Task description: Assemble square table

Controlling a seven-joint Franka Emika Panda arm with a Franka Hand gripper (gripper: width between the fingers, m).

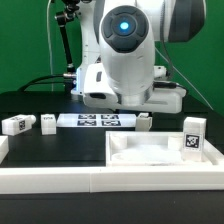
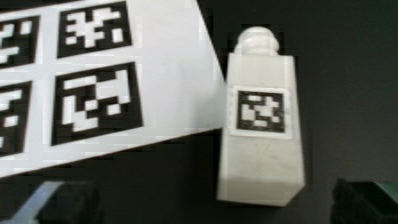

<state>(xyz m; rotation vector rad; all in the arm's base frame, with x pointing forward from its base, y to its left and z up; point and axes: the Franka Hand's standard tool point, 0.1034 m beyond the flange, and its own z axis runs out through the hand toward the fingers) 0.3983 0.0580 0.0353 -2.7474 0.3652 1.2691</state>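
Note:
A white leg (image 2: 262, 115) with a black-and-white tag and a screw tip lies on the black table, just beside the marker board (image 2: 89, 70). My gripper (image 2: 210, 206) is open above it. Its dark fingertips (image 2: 50, 205) stand wide on either side of the leg's blunt end without touching it. In the exterior view this leg (image 1: 144, 123) lies at the marker board's (image 1: 97, 121) right end, under the arm's hand. The square tabletop (image 1: 160, 152) rests at the front right. Another leg (image 1: 193, 138) stands upright by it. Two more legs (image 1: 17, 124) (image 1: 47, 122) lie at the left.
A long white rail (image 1: 60, 176) runs along the front edge of the table. The arm's white body (image 1: 125, 60) fills the middle of the exterior view and hides the fingers there. A green backdrop stands behind.

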